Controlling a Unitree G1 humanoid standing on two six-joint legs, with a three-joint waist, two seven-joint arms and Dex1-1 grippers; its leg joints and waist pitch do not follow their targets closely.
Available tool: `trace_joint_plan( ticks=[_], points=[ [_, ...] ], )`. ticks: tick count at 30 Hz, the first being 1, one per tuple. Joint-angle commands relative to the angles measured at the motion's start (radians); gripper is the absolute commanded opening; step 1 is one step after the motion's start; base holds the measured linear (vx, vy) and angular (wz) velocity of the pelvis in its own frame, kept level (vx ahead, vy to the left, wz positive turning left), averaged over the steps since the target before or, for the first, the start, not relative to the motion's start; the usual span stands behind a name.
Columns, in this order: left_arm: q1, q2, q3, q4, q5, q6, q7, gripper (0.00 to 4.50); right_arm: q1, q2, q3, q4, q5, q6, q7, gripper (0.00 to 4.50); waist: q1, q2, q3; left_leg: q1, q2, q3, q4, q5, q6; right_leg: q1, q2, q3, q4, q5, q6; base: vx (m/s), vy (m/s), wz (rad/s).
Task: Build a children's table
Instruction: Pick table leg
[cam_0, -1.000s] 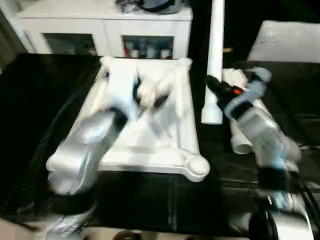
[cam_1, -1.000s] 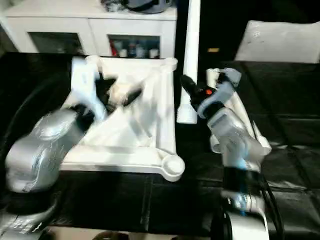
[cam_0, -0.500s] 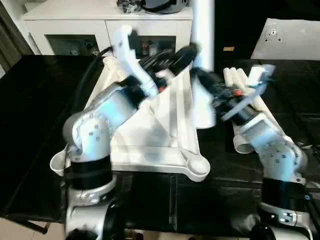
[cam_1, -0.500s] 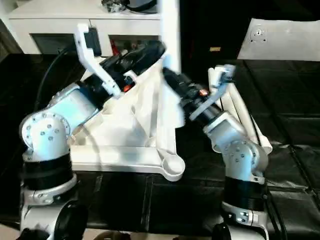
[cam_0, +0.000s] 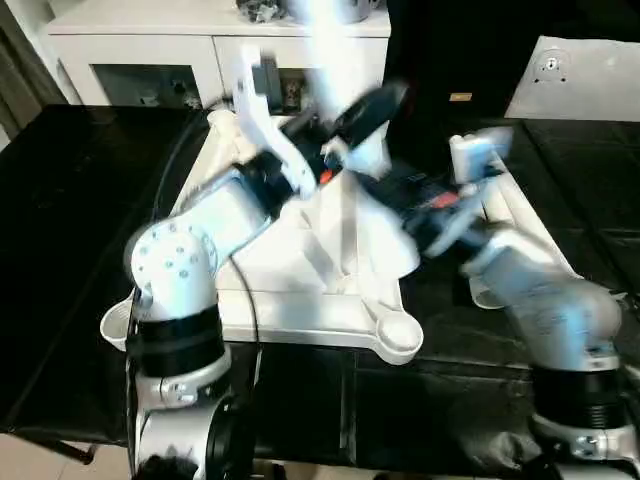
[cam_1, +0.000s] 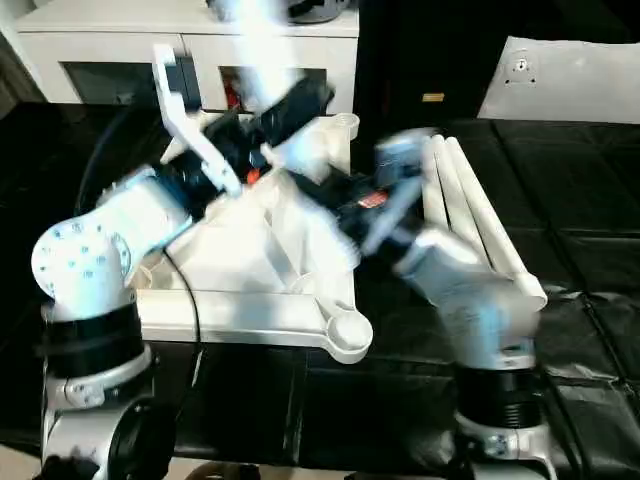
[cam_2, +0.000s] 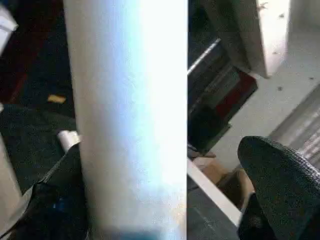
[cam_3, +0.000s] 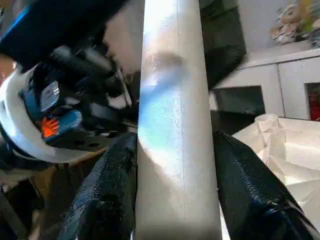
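Observation:
The white tabletop (cam_0: 300, 300) lies ribbed side up on the black table, a round socket (cam_0: 398, 338) at its near right corner. A long white leg (cam_3: 175, 125) is held tilted above the tabletop's right side. My right gripper (cam_3: 177, 200) is shut on it, with a black finger (cam_3: 107, 195) on each side. My left gripper (cam_2: 165, 200) stands open around the same leg (cam_2: 130, 125) higher up, with a gap between the leg and one finger (cam_2: 280, 190). In the left eye view, both grippers meet at the leg (cam_0: 330, 40). More legs (cam_1: 470, 210) lie right of the tabletop.
A white glass-door cabinet (cam_0: 200, 40) stands behind the black-covered work table (cam_0: 60, 220). A white board (cam_0: 580, 75) lies at the back right. The spare legs take up the strip right of the tabletop.
The leg stood upright to the right of the tabletop; my right arm has swung it left and tilted it over the tabletop. My left gripper rose from the tabletop to the leg.

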Motion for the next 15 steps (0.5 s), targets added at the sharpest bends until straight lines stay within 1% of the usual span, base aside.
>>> trace_joint_plan(
  ticks=[1, 3, 5, 6, 8, 9, 11, 12, 14, 15],
  points=[
    [0.002, -0.003, -0.014, -0.032, -0.017, 0.011, 0.016, 4.31, -0.006, 0.010, 0.030, -0.018, -0.044, -0.033, -0.029, 1.84, 0.006, -0.021, -0.074, 0.014, 0.059, -0.024, -0.064, -0.038, 0.061, 0.057, -0.083, 0.047, -0.085, -0.118, -0.199, 0.000, 0.000, 0.00],
    [0.020, -0.008, -0.019, -0.048, -0.009, -0.003, 0.026, 4.12, -0.006, 0.020, 0.053, -0.018, -0.085, -0.067, -0.053, 1.83, 0.004, -0.019, -0.074, 0.014, 0.063, -0.026, -0.066, -0.044, 0.053, 0.055, -0.083, 0.047, -0.084, -0.114, -0.200, 0.000, 0.000, 0.00],
    [0.028, -0.009, -0.023, -0.053, -0.004, -0.008, 0.030, 4.12, -0.006, 0.023, 0.061, -0.017, -0.099, -0.078, -0.061, 1.83, 0.002, -0.020, -0.074, 0.015, 0.061, -0.025, -0.066, -0.042, 0.053, 0.057, -0.081, 0.048, -0.082, -0.088, -0.203, 0.000, 0.000, 0.00],
    [0.052, -0.003, -0.043, -0.071, 0.029, -0.040, 0.030, 4.12, -0.002, 0.026, 0.095, -0.015, -0.158, -0.123, -0.085, 1.82, 0.003, -0.019, -0.075, 0.014, 0.062, -0.026, -0.066, -0.043, 0.054, 0.057, -0.082, 0.048, -0.082, -0.085, -0.202, 0.000, 0.000, 0.00],
    [0.053, -0.003, -0.043, -0.072, 0.029, -0.040, 0.030, 4.12, -0.002, 0.026, 0.095, -0.015, -0.159, -0.123, -0.086, 1.82, 0.002, -0.020, -0.074, 0.014, 0.062, -0.026, -0.067, -0.045, 0.053, 0.057, -0.082, 0.049, -0.083, -0.086, -0.199, 0.000, 0.000, 0.00],
    [0.066, -0.007, -0.041, -0.083, 0.032, -0.047, 0.044, 4.12, 0.002, 0.031, 0.117, -0.012, -0.199, -0.155, -0.106, 1.82, 0.003, -0.021, -0.074, 0.015, 0.062, -0.026, -0.067, -0.053, 0.050, 0.057, -0.083, 0.049, -0.083, -0.094, -0.197, 0.000, 0.000, 0.00],
    [0.067, -0.008, -0.040, -0.083, 0.032, -0.046, 0.047, 4.12, 0.002, 0.032, 0.118, -0.012, -0.202, -0.157, -0.107, 1.82, 0.001, -0.020, -0.074, 0.014, 0.061, -0.026, -0.068, -0.056, 0.046, 0.057, -0.082, 0.049, -0.082, -0.090, -0.199, 0.000, 0.000, 0.00],
    [0.069, -0.007, -0.039, -0.088, 0.033, -0.044, 0.058, 4.12, 0.004, 0.034, 0.123, -0.011, -0.209, -0.163, -0.111, 1.82, 0.001, -0.023, -0.074, 0.015, 0.062, -0.025, -0.067, -0.055, 0.047, 0.058, -0.081, 0.050, -0.081, -0.084, -0.198, 0.000, 0.000, 0.00],
    [0.078, -0.015, -0.046, -0.113, 0.060, -0.089, 0.083, 4.12, 0.008, 0.038, 0.130, -0.010, -0.225, -0.175, -0.120, 1.82, 0.000, -0.021, -0.073, 0.015, 0.063, -0.026, -0.068, -0.057, 0.049, 0.057, -0.082, 0.050, -0.081, -0.074, -0.202, 0.000, 0.000, 0.00],
    [0.082, -0.017, -0.052, -0.125, 0.075, -0.107, 0.092, 4.12, 0.010, 0.038, 0.132, -0.010, -0.229, -0.178, -0.123, 1.82, 0.000, -0.026, -0.073, 0.013, 0.065, -0.027, -0.068, -0.059, 0.053, 0.060, -0.083, 0.051, -0.080, -0.073, -0.199, 0.000, 0.000, 0.00]
  ],
)
